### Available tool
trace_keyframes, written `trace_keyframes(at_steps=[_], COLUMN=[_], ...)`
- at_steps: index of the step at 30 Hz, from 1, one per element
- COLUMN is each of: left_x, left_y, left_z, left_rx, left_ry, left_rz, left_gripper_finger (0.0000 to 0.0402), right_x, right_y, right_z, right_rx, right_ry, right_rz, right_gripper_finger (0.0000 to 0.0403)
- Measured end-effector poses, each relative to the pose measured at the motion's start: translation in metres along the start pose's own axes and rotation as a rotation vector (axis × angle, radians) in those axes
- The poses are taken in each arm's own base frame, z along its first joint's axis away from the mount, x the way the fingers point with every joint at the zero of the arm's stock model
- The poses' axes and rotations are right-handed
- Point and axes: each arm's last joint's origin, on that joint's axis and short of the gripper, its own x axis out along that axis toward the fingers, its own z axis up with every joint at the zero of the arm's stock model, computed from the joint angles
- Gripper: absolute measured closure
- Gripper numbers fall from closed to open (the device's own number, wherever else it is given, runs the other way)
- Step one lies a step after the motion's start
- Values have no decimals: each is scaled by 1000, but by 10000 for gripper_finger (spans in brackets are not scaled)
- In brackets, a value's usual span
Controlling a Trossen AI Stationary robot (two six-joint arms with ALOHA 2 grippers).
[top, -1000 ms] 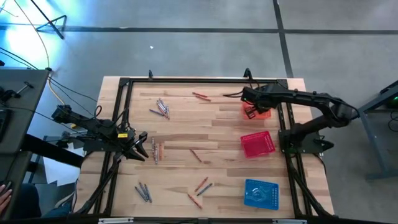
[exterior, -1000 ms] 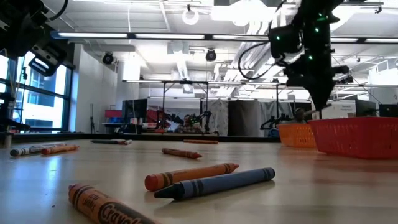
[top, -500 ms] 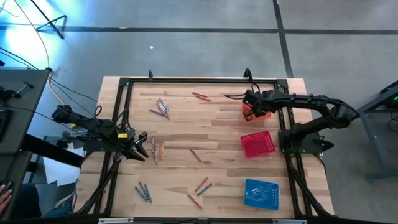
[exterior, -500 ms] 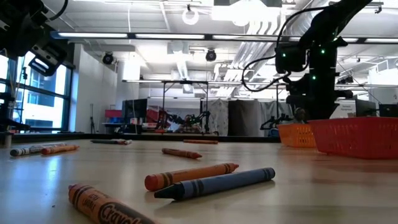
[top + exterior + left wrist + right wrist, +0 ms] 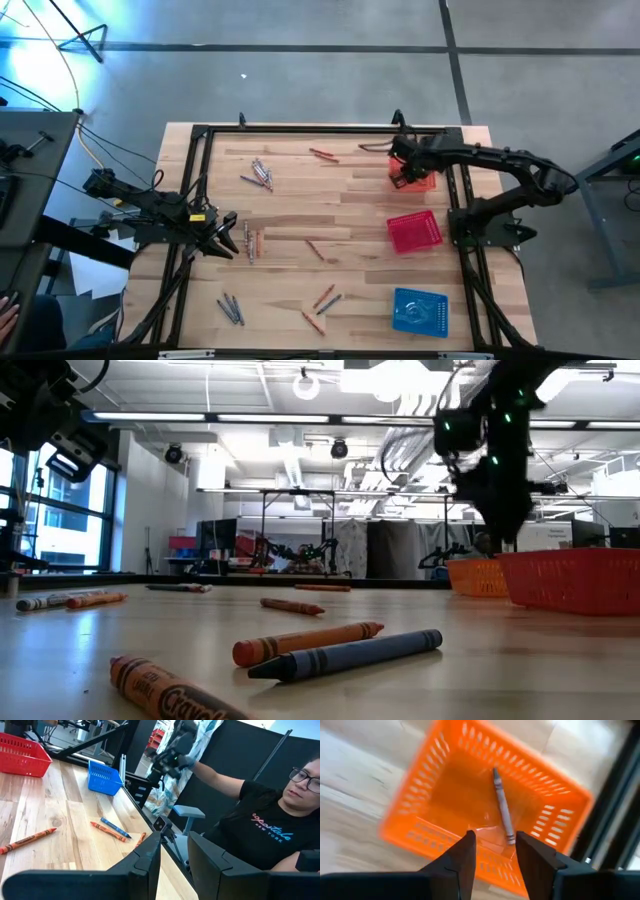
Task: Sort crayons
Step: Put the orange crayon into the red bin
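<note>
One crayon, one orange basket

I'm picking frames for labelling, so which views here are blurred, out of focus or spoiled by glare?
Right wrist view: the orange basket is smeared by motion, though the grey crayon inside stays readable. Low view: the nearest crayon is soft, and ceiling lights blow out. High view: blue glare sits in the top left corner. Left wrist view: fairly sharp.
</note>
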Motion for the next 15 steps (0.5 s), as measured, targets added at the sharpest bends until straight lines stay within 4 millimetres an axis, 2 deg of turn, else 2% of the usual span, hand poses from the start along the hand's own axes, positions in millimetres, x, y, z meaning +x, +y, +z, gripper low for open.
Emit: trace_keyframes(at_steps=[3,7,11,15], left_x=[0,0,0,0], left_y=[0,0,0,0], left_z=[0,0,0,0], left_rx=[0,0,0,0], left_ry=[0,0,0,0], left_rz=[0,0,0,0], left_gripper_finger=[316,316,316,316], right_x=[-31,-69,-87,-78], right_y=[15,63,123,178], right_z=[12,13,-14,-50], right_rx=[10,-74,-204,-321], right_ry=[-47,-235,-359,-389], right_rz=[149,449,674,733], right_gripper_finger=[262,265,274,281])
